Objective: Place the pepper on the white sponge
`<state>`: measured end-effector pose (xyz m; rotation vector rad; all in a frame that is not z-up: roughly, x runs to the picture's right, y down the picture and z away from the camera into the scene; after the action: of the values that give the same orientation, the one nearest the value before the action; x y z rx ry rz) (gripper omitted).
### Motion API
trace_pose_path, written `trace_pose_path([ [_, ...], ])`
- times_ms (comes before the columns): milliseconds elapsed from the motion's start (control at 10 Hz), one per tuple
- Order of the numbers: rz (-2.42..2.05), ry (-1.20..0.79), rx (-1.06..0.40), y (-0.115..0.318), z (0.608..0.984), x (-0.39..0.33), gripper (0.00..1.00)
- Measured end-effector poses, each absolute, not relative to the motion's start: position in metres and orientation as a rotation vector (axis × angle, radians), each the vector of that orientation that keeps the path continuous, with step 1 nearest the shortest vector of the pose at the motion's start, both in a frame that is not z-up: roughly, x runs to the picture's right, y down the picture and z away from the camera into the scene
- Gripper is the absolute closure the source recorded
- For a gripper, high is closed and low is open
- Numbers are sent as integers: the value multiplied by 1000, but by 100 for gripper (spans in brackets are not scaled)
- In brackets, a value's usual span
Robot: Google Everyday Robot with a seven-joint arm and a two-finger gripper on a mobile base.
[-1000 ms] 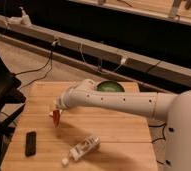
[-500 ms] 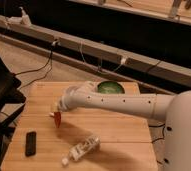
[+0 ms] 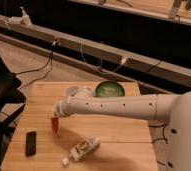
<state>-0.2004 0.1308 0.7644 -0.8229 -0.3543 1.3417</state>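
My white arm reaches from the right across the wooden table [image 3: 119, 127]. My gripper [image 3: 56, 119] is over the table's left part, shut on the pepper [image 3: 55, 126]. The pepper is small and red-orange, and it hangs point down just above the wood. No cream-white sponge block shows; it is hidden or out of view.
A green bowl [image 3: 109, 90] stands at the table's back edge, with a translucent cup [image 3: 71, 91] to its left, partly behind the arm. A clear and white bottle [image 3: 83, 148] lies on its side near the front. A black flat object [image 3: 31, 143] lies front left. A dark chair [image 3: 1, 100] stands left of the table.
My gripper with the pepper has come down a little toward the table. The bottle, bowl and black object have not moved.
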Motion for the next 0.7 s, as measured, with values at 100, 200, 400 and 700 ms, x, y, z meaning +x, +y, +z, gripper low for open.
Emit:
trace_pose_path([
  [100,1338,-355,-823,128,767,-203,80],
  [200,1343,-361,-818,123,770,-204,89],
  [400,1390,-376,-802,109,781,-201,100],
  [700,1436,-383,-797,78,806,-204,100],
])
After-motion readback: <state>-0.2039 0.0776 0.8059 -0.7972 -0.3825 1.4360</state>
